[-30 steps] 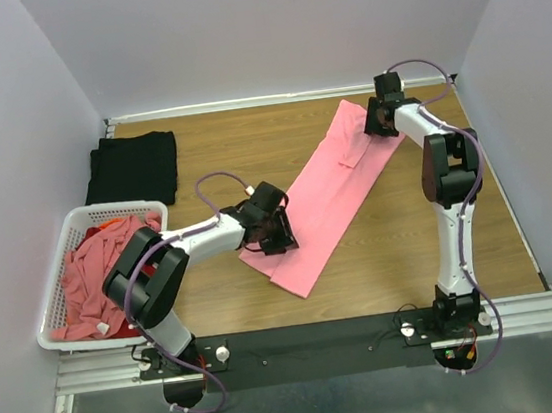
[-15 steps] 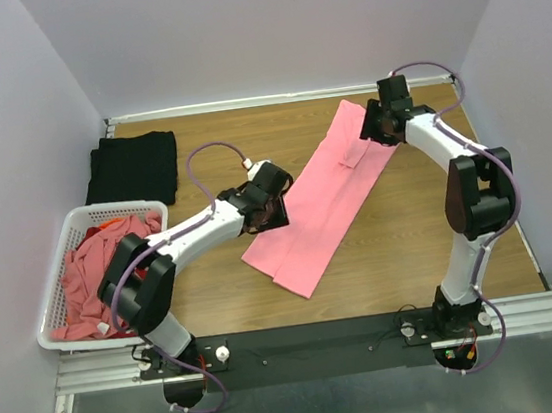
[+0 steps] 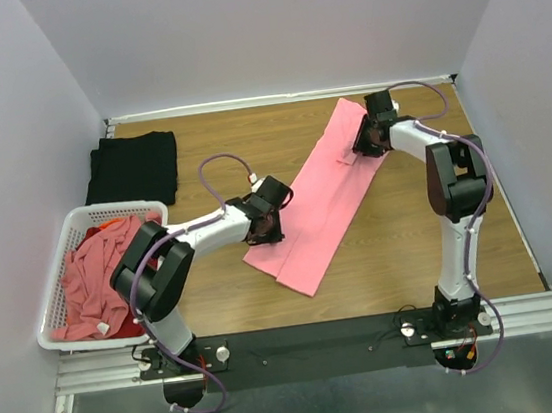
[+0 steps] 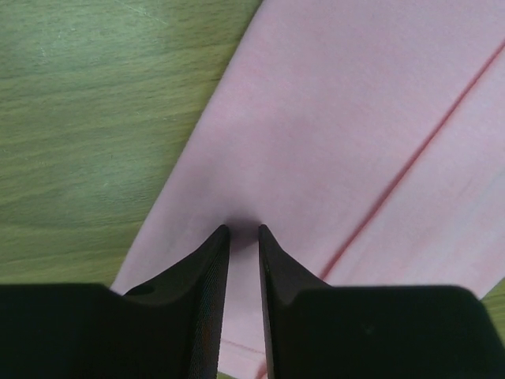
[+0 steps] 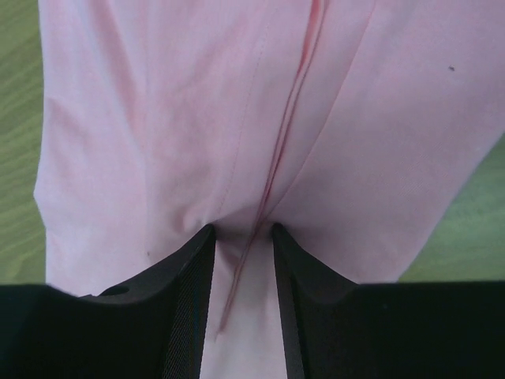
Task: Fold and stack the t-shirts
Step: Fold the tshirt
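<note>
on the pink t-shirt (image 3: 323,199), right pincer (image 5: 243,229) part open; left pincer (image 4: 244,229) nearly closed, grip unclear.

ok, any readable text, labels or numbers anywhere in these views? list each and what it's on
None readable. No print, tag or logo shows on the pink t-shirt, the black t-shirt or the white basket. Any marking on the black base plate is too small to read.

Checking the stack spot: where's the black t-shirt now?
In the top view, the black t-shirt lies folded in the far-left corner of the table, just beyond the white basket, left of the pink t-shirt.
</note>
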`<move>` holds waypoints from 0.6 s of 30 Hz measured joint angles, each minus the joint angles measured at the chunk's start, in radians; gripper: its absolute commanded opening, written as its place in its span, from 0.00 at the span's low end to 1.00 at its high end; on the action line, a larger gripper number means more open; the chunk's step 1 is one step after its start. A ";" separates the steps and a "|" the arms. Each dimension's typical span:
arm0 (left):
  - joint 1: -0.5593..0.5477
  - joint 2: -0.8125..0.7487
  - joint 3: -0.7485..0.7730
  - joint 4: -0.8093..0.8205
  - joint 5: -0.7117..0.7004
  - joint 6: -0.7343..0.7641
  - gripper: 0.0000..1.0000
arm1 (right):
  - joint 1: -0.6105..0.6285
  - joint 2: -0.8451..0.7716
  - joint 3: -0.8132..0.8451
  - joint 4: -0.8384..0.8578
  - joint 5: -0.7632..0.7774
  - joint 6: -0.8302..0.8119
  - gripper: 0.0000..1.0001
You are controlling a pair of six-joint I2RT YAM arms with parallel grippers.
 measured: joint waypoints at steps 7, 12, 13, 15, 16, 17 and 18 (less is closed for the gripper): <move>-0.011 -0.036 -0.076 0.109 0.098 -0.048 0.28 | 0.000 0.127 0.170 0.032 -0.026 -0.045 0.43; -0.090 -0.026 -0.089 0.171 0.200 -0.139 0.29 | 0.001 0.219 0.298 0.051 -0.066 -0.090 0.44; -0.110 -0.021 -0.089 0.181 0.216 -0.160 0.30 | 0.001 0.231 0.318 0.047 -0.075 -0.102 0.44; -0.137 -0.014 -0.084 0.191 0.238 -0.205 0.35 | 0.001 0.248 0.345 0.047 -0.082 -0.123 0.47; -0.146 -0.011 -0.080 0.190 0.244 -0.225 0.39 | 0.001 0.256 0.359 0.045 -0.087 -0.138 0.48; -0.154 -0.010 -0.077 0.187 0.246 -0.239 0.42 | 0.001 0.259 0.368 0.042 -0.088 -0.149 0.49; -0.164 -0.010 -0.070 0.176 0.246 -0.267 0.46 | 0.001 0.260 0.374 0.036 -0.089 -0.164 0.52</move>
